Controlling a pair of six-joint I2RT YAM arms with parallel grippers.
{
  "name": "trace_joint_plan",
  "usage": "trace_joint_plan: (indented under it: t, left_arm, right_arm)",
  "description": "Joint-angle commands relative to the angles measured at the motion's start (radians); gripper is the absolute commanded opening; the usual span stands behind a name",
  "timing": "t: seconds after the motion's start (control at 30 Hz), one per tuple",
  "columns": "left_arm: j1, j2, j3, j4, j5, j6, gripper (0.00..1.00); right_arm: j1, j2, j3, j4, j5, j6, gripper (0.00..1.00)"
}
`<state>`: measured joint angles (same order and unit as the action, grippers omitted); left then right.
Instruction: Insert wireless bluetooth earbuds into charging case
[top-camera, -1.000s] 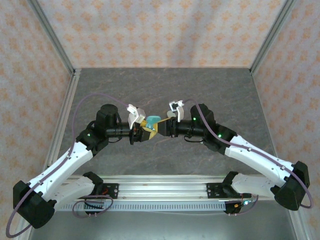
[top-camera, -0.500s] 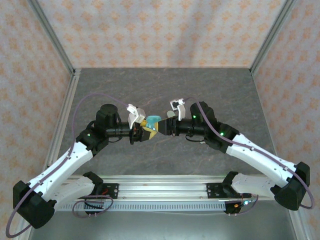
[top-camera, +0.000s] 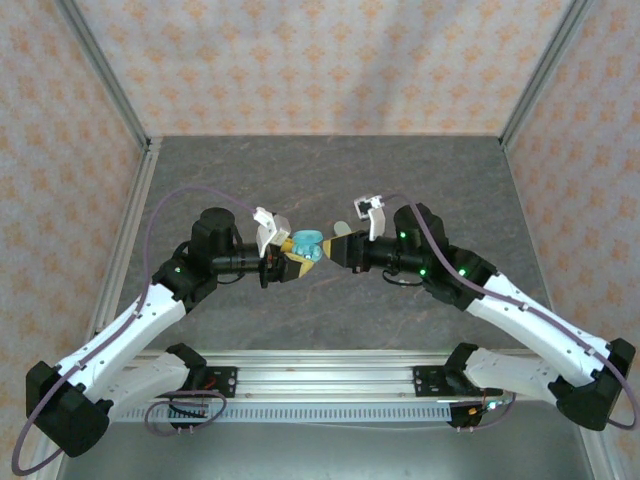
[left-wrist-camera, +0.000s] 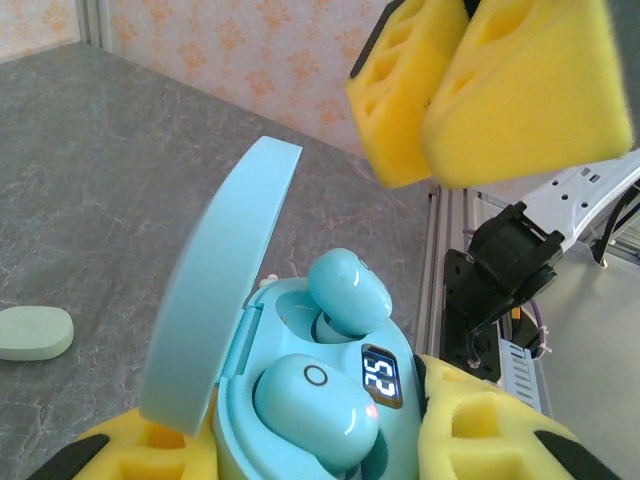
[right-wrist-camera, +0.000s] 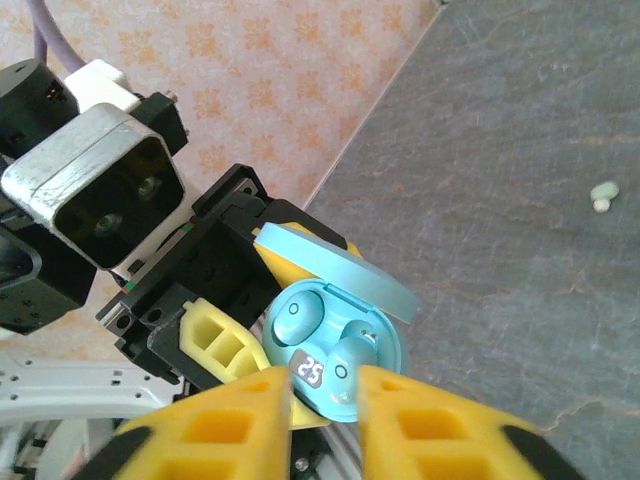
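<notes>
**Holding an open case up between the two arms**

Mid-table, the left gripper is clamped on the light blue charging case and holds it above the grey table, with the lid swung open. Two light blue earbuds sit inside. One earbud lies seated in its well, while the other earbud stands tilted and proud of its well. Just right of the case, the right gripper hovers with its yellow pads drawn almost together. The narrow gap between them is empty and they are not touching the case. Down on the table, well apart from the held case, lie a pale mint oval case and a tiny pale loose earbud.
</notes>
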<state>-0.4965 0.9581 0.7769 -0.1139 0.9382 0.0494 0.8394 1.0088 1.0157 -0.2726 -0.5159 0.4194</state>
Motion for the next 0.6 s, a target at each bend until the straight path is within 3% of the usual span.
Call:
trace_joint_plan:
  t: [0.0,0.2,0.57]
  left_arm:
    - [0.004,0.002,-0.001,0.047,0.028,-0.017,0.17]
    - [0.004,-0.003,-0.001,0.039,0.028,-0.015,0.17]
    - [0.003,-0.011,-0.006,0.031,0.024,-0.010,0.16]
  right_arm:
    - [0.011,0.018,0.007,0.013,-0.007,0.015,0.15]
    - [0.015,0.060,0.026,0.001,-0.006,-0.004,0.08]
    - [0.015,0.102,0.058,-0.013,-0.010,-0.025,0.08]
